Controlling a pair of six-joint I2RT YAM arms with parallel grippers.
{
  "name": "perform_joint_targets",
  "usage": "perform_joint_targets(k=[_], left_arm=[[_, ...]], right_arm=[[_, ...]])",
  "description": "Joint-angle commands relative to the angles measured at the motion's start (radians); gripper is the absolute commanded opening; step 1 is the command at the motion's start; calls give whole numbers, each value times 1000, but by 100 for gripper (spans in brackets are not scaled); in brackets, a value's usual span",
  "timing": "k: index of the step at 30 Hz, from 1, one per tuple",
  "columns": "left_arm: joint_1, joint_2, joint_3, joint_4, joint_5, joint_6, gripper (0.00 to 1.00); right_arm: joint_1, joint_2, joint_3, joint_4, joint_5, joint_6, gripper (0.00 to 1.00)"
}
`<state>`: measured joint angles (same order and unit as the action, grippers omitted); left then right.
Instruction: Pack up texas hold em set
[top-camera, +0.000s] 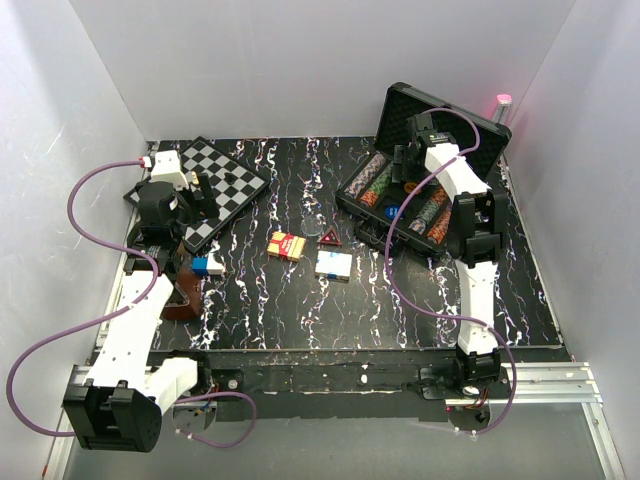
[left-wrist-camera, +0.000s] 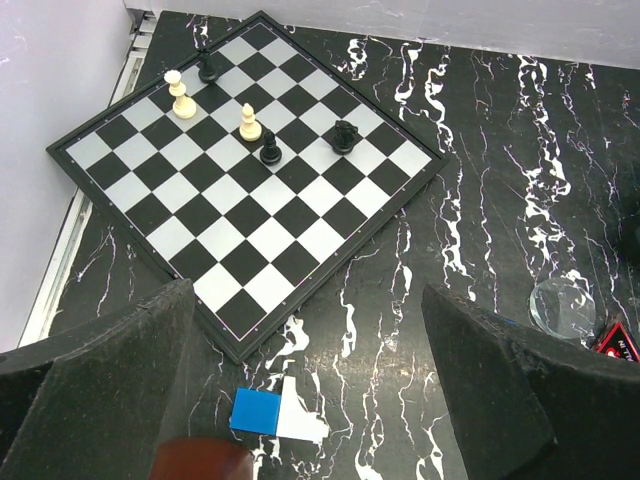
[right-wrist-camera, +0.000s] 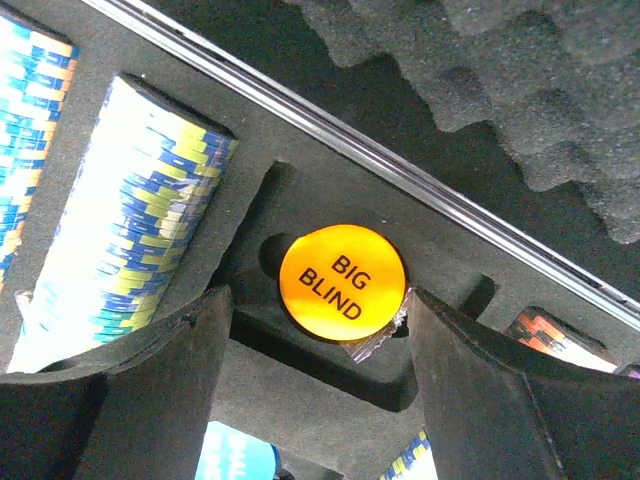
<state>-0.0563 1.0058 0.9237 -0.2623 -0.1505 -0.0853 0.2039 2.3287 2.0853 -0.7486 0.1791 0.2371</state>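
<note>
The black briefcase (top-camera: 402, 112) stands open at the back right, with rows of poker chips (top-camera: 376, 182) in its foam. My right gripper (top-camera: 411, 166) hangs open over the case. In the right wrist view a yellow "BIG BLIND" disc (right-wrist-camera: 342, 283) lies in a foam pocket between my open fingers (right-wrist-camera: 140, 390), untouched. A chip row (right-wrist-camera: 130, 230) is to its left, and a blue disc (right-wrist-camera: 235, 455) shows at the bottom. A red-yellow card box (top-camera: 287, 245) and a white-blue card box (top-camera: 333, 264) lie mid-table. My left gripper (top-camera: 198, 198) is open and empty.
A chessboard (left-wrist-camera: 250, 170) with a few pieces lies at the back left. A small blue-white block (left-wrist-camera: 275, 415) lies under my left gripper (left-wrist-camera: 310, 400), beside a brown object (left-wrist-camera: 200, 462). A clear disc (left-wrist-camera: 562, 305) and a red triangle (top-camera: 329, 237) lie mid-table.
</note>
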Motion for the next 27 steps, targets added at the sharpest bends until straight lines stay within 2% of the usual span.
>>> perform_joint_targets(k=[1,9,13,16,19,27], left_arm=[[-8,-30,-11,-2,-8,10,98],[-11,-27,-11,-2,-4,9,98],[-11,-27,-11,0,-4,10,98],[-13,-24,-11,0,-4,10,98],[-13,-22,-11,0,-4,10,98],[-13,-19,-11,0,-6,12,98]], right_arm=[[37,-81,19,-14,-109,21,77],[37,-190,-82,78,-87,37,67],[37,-177,-68,48,-29,41,61],[37,-151,-61,22,22,50,49],[29,-129,-59,5,59,64,41],[6,-92,-59,5,45,71,30]])
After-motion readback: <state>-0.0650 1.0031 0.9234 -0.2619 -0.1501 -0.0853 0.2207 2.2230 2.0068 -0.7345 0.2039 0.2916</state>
